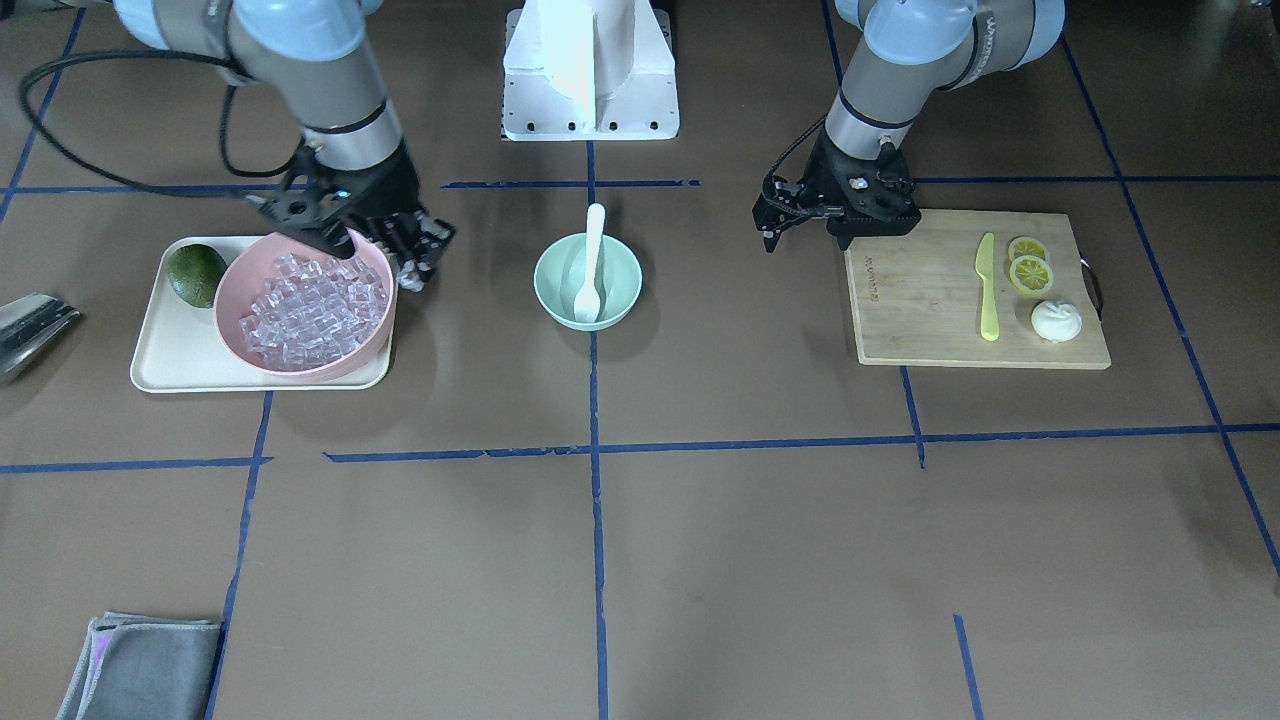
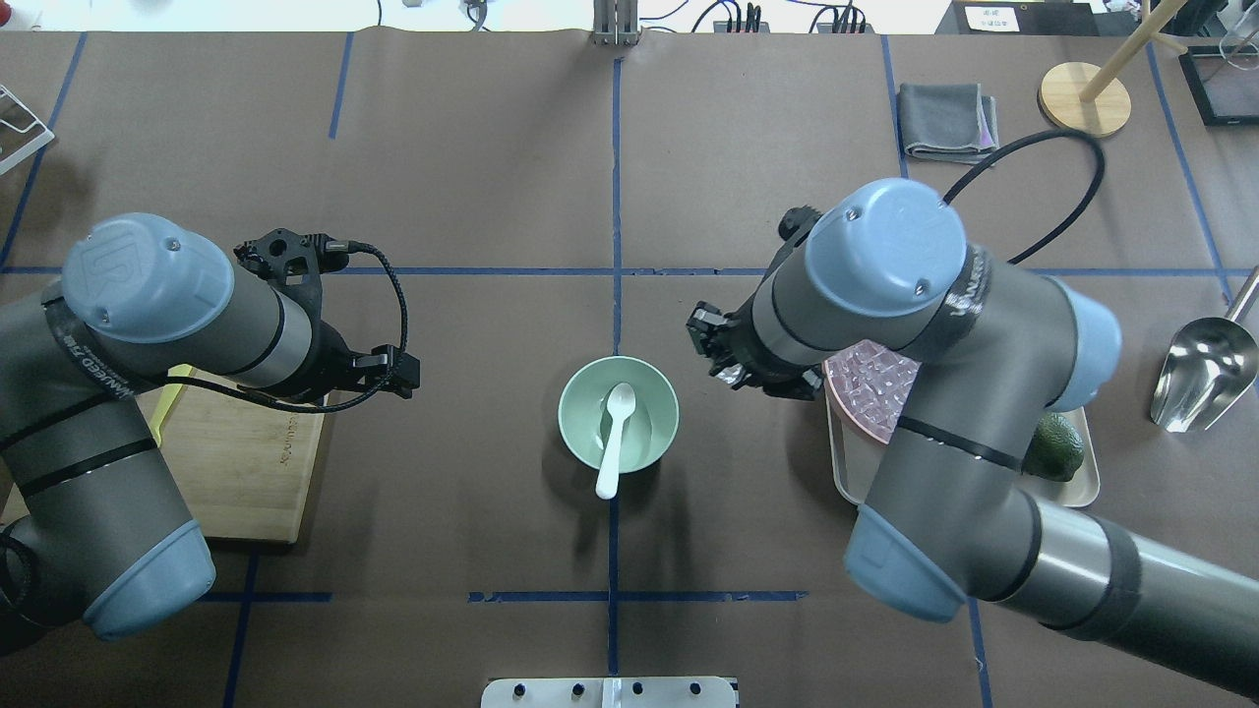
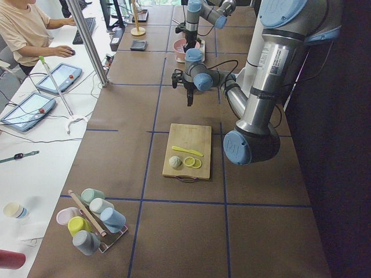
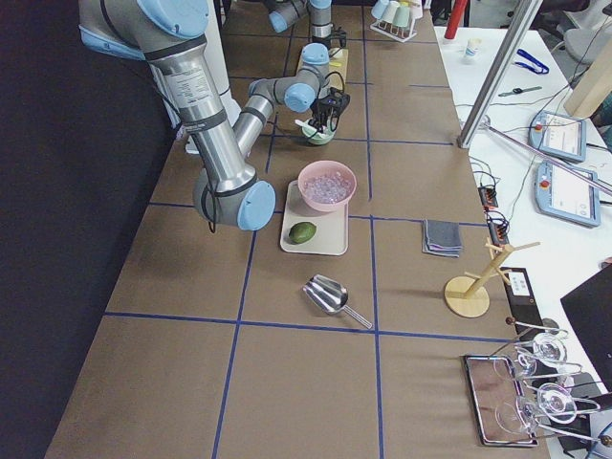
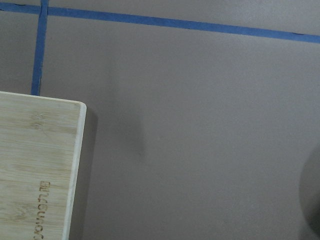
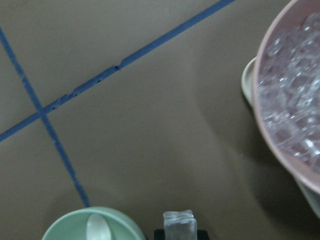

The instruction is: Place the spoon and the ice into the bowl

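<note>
The white spoon [image 1: 592,262] lies in the mint-green bowl [image 1: 547,285] at the table's middle, its handle over the rim toward the robot; both also show in the overhead view, the spoon [image 2: 615,433] and the bowl [image 2: 575,413]. A heap of ice [image 1: 310,310] fills the pink bowl [image 1: 224,300]. My right gripper [image 1: 412,272] is between the pink bowl and the mint bowl, shut on one ice cube [image 6: 178,222]. My left gripper [image 1: 770,238] is open and empty by the cutting board's corner.
The pink bowl and an avocado [image 1: 195,273] sit on a cream tray [image 1: 150,350]. The cutting board [image 1: 920,310] holds a yellow knife [image 1: 987,290], lemon slices [image 1: 1030,265] and a white bun [image 1: 1055,320]. A metal scoop [image 2: 1200,374] and a grey cloth [image 1: 140,665] lie farther off.
</note>
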`<action>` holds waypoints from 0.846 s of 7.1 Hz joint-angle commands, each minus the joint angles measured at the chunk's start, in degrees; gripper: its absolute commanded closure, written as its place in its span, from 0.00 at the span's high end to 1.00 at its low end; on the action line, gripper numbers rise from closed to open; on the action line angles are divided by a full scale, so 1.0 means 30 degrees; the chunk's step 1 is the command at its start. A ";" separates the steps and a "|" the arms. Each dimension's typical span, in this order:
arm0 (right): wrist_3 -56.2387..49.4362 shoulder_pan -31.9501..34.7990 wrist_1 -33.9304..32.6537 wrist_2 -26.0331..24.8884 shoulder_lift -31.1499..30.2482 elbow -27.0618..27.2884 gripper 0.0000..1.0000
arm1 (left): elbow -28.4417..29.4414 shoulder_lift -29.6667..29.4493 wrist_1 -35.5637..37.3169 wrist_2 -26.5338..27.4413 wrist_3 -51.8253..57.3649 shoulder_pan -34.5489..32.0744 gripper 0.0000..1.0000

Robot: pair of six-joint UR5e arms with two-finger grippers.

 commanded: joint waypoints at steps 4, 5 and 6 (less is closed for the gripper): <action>0.1307 -0.1328 0.4873 -0.0020 0.1019 -0.3186 0.40 | -0.0071 0.0003 0.0000 0.0000 0.0000 0.0009 0.99; 0.1278 -0.1329 0.4844 -0.0165 0.1135 -0.3244 0.68 | -0.0071 0.0003 0.0000 0.0000 0.0000 0.0009 0.99; 0.1307 -0.1329 0.4844 -0.1065 0.1455 -0.3390 0.71 | -0.0361 0.0032 0.0000 0.0029 -0.0058 0.0009 0.99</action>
